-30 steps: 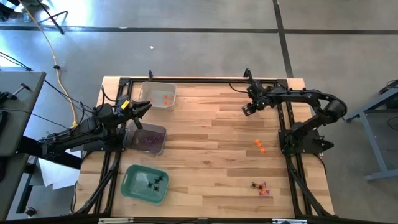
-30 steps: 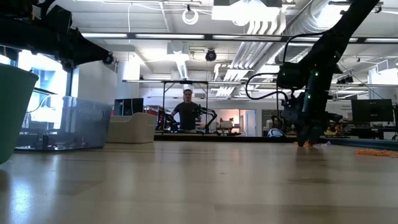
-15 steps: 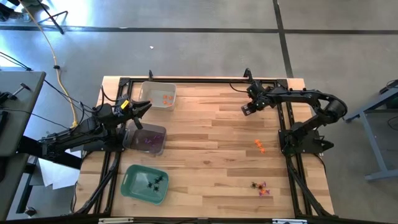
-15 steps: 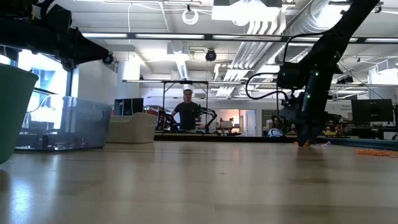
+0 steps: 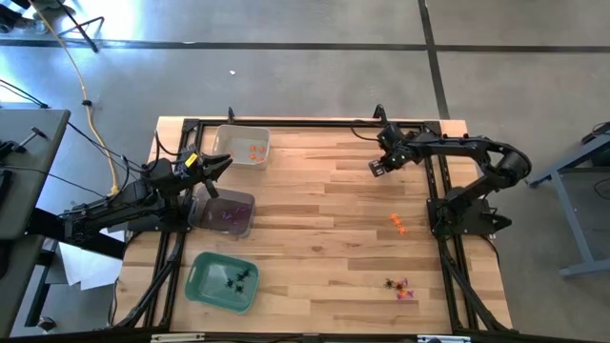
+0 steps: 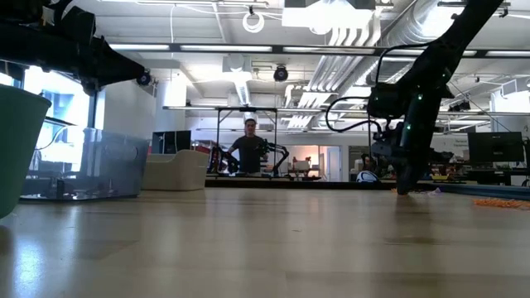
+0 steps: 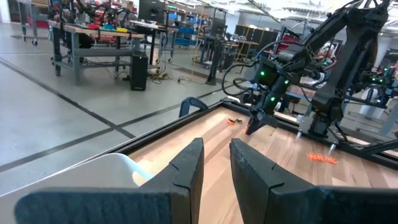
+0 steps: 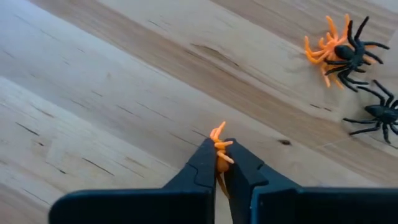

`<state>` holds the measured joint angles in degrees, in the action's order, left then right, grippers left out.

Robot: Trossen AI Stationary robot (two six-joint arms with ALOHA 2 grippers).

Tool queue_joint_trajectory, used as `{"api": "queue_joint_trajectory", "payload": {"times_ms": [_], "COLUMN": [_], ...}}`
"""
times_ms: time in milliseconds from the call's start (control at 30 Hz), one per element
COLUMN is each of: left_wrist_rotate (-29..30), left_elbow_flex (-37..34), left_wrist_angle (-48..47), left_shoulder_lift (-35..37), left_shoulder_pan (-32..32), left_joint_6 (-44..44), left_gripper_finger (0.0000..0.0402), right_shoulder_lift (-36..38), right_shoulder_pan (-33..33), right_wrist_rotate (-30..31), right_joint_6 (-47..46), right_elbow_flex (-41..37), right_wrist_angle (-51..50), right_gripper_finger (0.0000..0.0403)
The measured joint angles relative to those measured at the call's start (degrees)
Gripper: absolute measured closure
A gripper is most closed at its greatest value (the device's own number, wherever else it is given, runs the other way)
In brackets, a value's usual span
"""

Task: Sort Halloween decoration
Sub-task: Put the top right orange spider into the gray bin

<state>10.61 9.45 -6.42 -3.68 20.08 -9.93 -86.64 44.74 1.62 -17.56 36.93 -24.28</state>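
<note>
Orange plastic spider [image 8: 219, 148] sits pinched between the fingertips of my right gripper [image 8: 219, 163], its legs poking out past the tips. In the high view I place the right gripper [image 5: 378, 169] low over the bench [image 5: 315, 205] near the far edge, toward the right side; in the low view it [image 6: 405, 187] reaches down to the wood.

On the boards beyond it, the right wrist view shows another orange spider [image 8: 323, 45] with a black spider [image 8: 353, 53] lying partly over it, and a second black spider [image 8: 376, 115] just beside them, all loose on the wood.

More decorations from above: a small orange cluster [image 5: 397, 224] near the right edge, and a mixed heap [image 5: 400, 287] of orange and dark pieces toward the near right corner.

Trays line the left side of the bench: a whitish tray [image 5: 241, 145] with orange pieces at the far left corner, a clear tray [image 5: 224, 213] with purple pieces midway, and a green tray [image 5: 221, 282] with black spiders near the front left corner.

Left gripper [image 5: 217, 169] waits above the gap between the whitish tray and the clear one. Its fingers [image 7: 186, 165] stand slightly apart with nothing between them.
</note>
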Motion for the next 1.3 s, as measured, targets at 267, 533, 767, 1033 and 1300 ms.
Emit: {"api": "queue_joint_trajectory", "payload": {"times_ms": [267, 533, 767, 1033, 1300], "left_wrist_rotate": [0.0, 0.0, 0.0, 0.0, 0.0], "left_elbow_flex": [0.0, 0.0, 0.0, 0.0, 0.0], "left_wrist_angle": [0.0, 0.0, 0.0, 0.3, 0.3], "left_shoulder_lift": [0.0, 0.0, 0.0, 0.0, 0.0], "left_shoulder_pan": [0.0, 0.0, 0.0, 0.0, 0.0], "left_joint_6": [0.0, 0.0, 0.0, 0.0, 0.0], "left_gripper_finger": [0.0337, 0.0337, 0.0337, 0.0337, 0.0337], "right_shoulder_lift": [-0.2, -0.1, 0.0, -3.2, -15.3], "right_shoulder_pan": [-4.2, -11.6, -15.6, -17.7, -19.1], "right_wrist_rotate": [-3.1, -5.9, -5.7, -5.2, -6.5], "right_joint_6": [0.0, 3.6, 7.5, 7.5, 4.1], "right_elbow_flex": [9.6, 22.8, 34.0, 36.5, 36.5], "right_wrist_angle": [0.9, 5.3, 5.8, 15.8, 35.8], "right_gripper_finger": [0.0394, 0.0398, 0.0397, 0.0396, 0.0396]}}
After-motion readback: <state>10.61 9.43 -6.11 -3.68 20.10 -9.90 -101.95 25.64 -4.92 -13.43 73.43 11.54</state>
